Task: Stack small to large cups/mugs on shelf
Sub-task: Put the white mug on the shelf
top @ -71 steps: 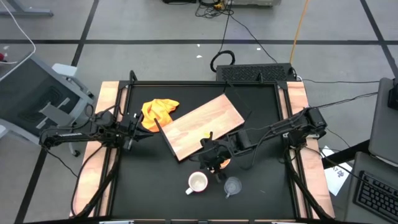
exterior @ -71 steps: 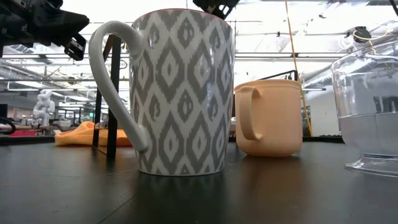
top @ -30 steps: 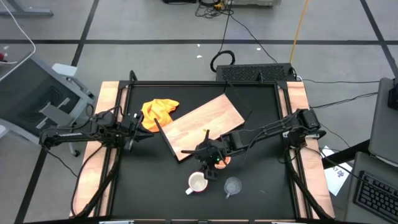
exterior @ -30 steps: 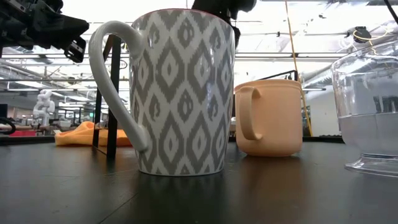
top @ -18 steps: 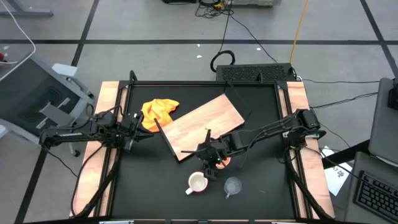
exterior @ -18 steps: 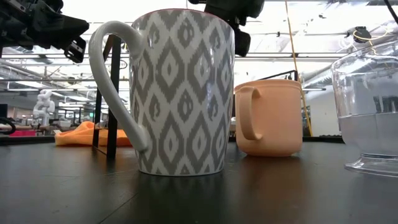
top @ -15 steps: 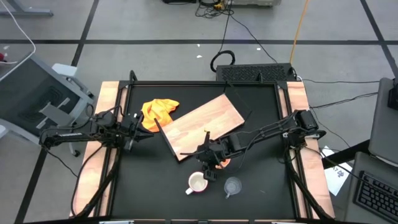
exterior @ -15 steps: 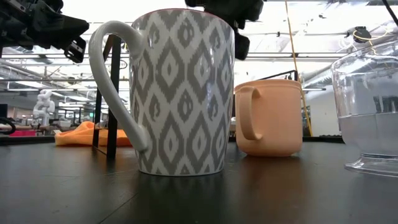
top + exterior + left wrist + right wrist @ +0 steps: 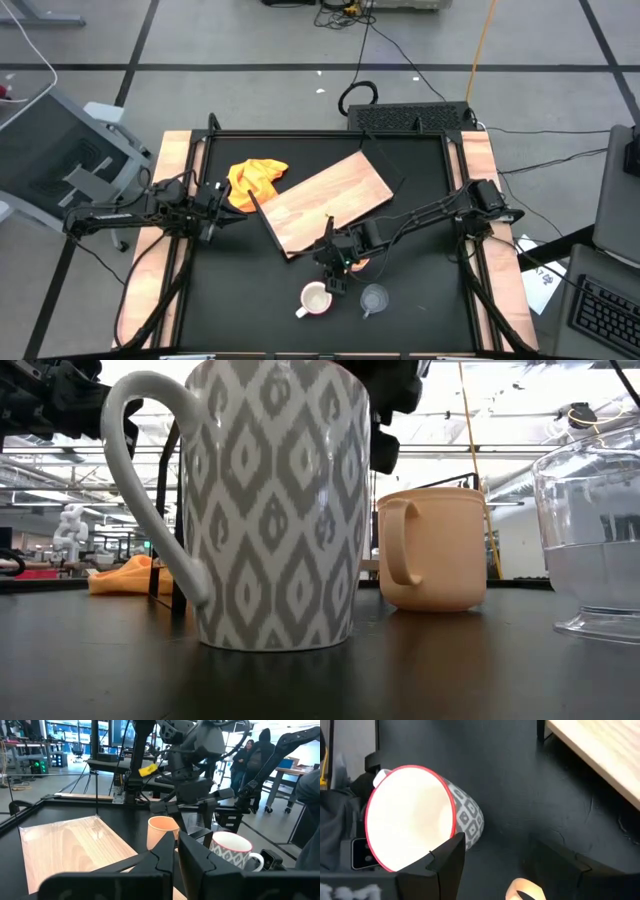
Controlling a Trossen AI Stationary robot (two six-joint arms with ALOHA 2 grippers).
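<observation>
While the left gripper [image 9: 212, 197] waits pressed together at the left table edge, the right gripper [image 9: 338, 275] hangs spread just beside the white mug [image 9: 315, 299], one finger [image 9: 445, 862] at its rim. This appears to be the pickup step. The next move calls for centring the fingers over the rim wall before pinching. The white mug is empty. The orange mug [image 9: 432, 548] and glass cup [image 9: 374, 298] stand near the front edge, off the shelf [image 9: 320, 200]; the glass cup appears to hold liquid, but the orange mug's contents cannot be judged.
</observation>
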